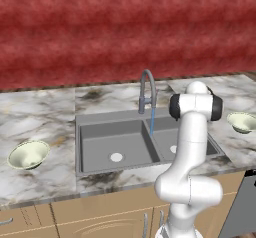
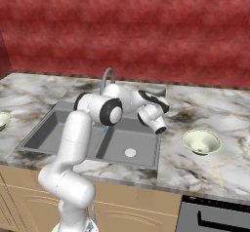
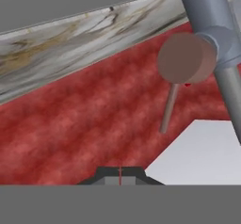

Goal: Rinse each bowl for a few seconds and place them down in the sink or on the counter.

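Observation:
Two pale cream-green bowls rest on the marbled counter (image 1: 45,112), one on each side of the grey double sink (image 1: 79,132). The left bowl (image 1: 28,154) also peeks in at the right base view's edge (image 2: 2,120). The right bowl (image 1: 243,122) (image 2: 201,142) sits beside the right basin. The curved faucet (image 1: 147,89) (image 2: 107,77) pours a thin blue stream (image 1: 151,122) near the divider. My hand (image 2: 155,110) hovers over the sink's back right. The gripper (image 3: 120,177) is shut on nothing, close to the faucet's pipe (image 3: 212,30) and lever (image 3: 168,108).
A red wall (image 1: 125,32) runs behind the counter. Tan cabinets (image 1: 100,217) sit below it, and a dark appliance (image 2: 215,216) stands at the lower right. My own arm (image 1: 192,147) hides part of the right basin in the left base view.

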Robot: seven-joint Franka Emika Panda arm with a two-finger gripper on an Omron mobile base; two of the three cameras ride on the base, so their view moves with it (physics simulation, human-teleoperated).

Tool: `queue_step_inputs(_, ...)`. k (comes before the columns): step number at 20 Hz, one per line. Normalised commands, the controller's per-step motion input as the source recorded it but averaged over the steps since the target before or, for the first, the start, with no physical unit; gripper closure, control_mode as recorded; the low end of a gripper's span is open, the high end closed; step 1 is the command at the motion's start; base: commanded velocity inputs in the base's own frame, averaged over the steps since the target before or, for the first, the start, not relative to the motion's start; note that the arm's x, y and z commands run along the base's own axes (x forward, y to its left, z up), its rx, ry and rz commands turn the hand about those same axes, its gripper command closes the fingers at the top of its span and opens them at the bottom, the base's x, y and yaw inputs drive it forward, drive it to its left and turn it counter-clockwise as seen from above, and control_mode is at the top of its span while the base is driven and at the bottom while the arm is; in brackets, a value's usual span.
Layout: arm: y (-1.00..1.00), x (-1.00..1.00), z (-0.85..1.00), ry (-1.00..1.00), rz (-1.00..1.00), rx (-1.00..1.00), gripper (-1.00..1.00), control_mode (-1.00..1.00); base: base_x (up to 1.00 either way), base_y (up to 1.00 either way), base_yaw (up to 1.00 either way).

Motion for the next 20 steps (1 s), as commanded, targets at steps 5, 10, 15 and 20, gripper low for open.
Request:
queue_step_inputs(5,0.01,-0.05,0.00,0.05,0.00,-0.01,1.00,-1.00,0.00,0.00,0.00)
queue_step_inputs(10,-0.07,-0.17,0.25,0.01,0.02,-0.10,-1.00,-1.00,0.00,0.00,0.00)
queue_step_inputs(15,-0.10,-0.73,0.74,-0.12,0.07,-0.37,-1.00,-1.00,0.00,0.00,0.00)
queue_step_inputs(20,-0.25,-0.94,0.47,-0.11,0.14,-0.47,-1.00,-1.00,0.00,0.00,0.00)
